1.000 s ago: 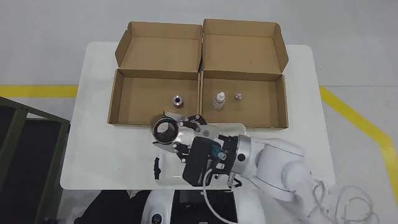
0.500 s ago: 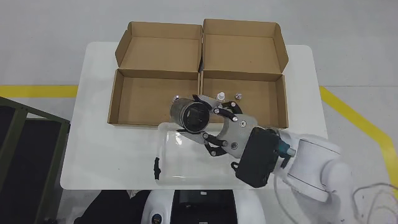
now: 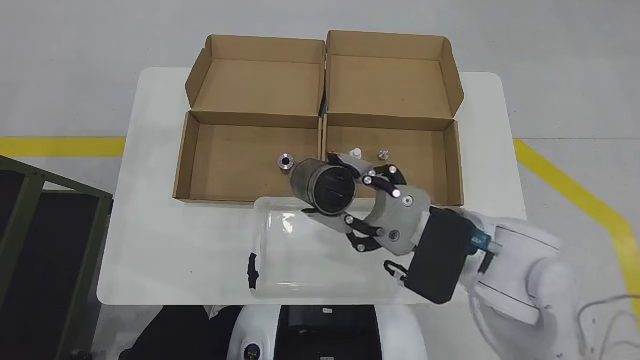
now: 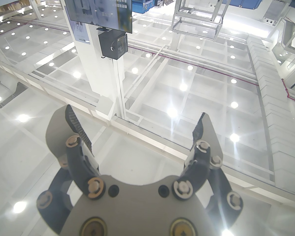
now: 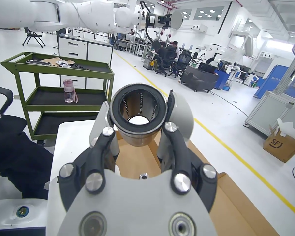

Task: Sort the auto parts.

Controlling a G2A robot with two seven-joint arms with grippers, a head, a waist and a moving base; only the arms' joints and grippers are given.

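Top view: we've swung the bearing (image 3: pixel 318 182), clamped by the right gripper (image 3: pixel 330 188), off the tray (image 3: pixel 290 260). The boxes (image 3: pixel 215 200) now lie beneath its fingers (image 5: pixel 179 114) (left gripper (image 4: pixel 137 124) gapes empty), so release looks near.

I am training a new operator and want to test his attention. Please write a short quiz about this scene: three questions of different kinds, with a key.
1. True or false: the right arm's jaws are shut on the metal cylinder.
2. Where does the small silver ring lie?
A) in the left cardboard box
B) in the right cardboard box
C) in the clear plastic tray
3. Fill in: the left arm's jaws point up at the ceiling and are ____ (open or shut).

Key: 1 true; 2 A; 3 open.
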